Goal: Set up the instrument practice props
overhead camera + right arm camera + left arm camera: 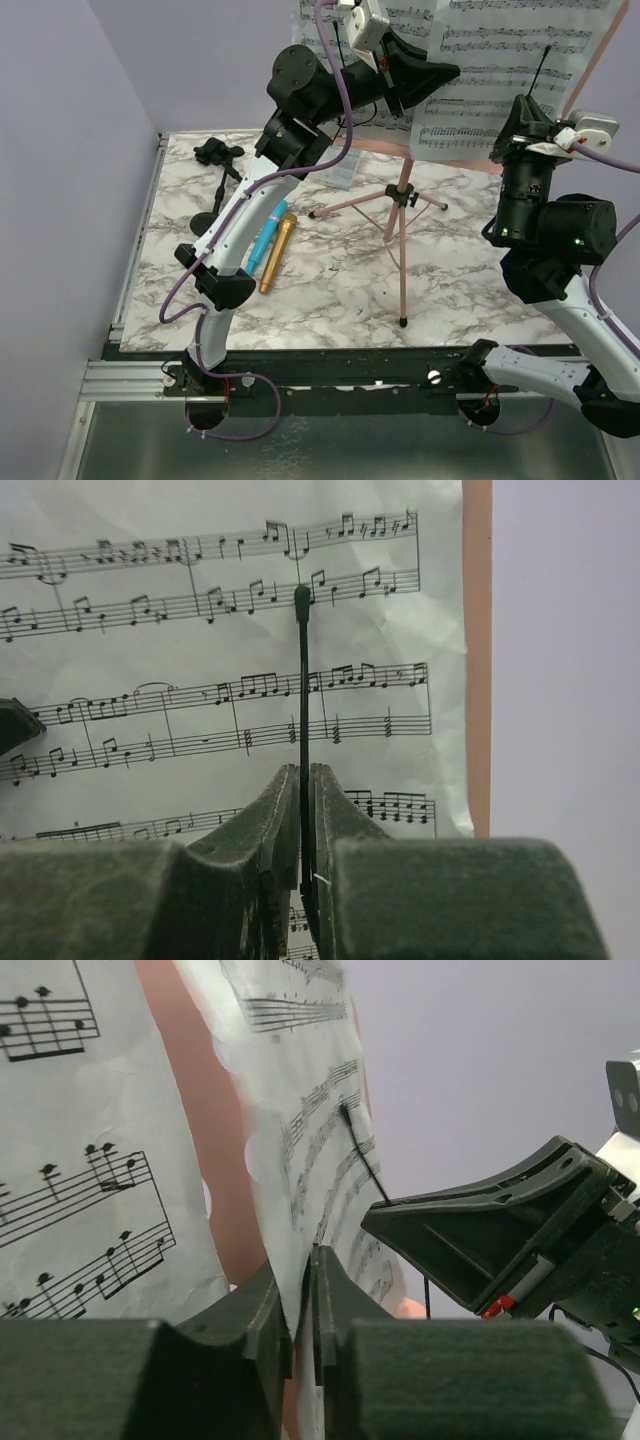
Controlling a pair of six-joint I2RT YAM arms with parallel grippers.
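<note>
The pink music rack [590, 60] stands on rose-gold tripod legs [400, 205] at the back of the table. White music pages [500, 70] lie on it. My left gripper [448, 72] is raised in front of the rack. In the left wrist view it [303, 1260] is shut on the edge of a music page [300, 1110]. My right gripper [527, 108] is shut on a thin black rod [302, 680] that stands in front of a page [200, 640]; the jaws [303, 775] pinch it around its middle. Blue [268, 240] and gold [277, 252] microphones lie on the table at the left.
A black round-based pole [215, 185] with a clip on top stands at the table's far left. A small clear box [341, 176] sits behind the tripod. A tripod leg tip [402, 322] reaches near the front edge. Lilac walls close the left and back.
</note>
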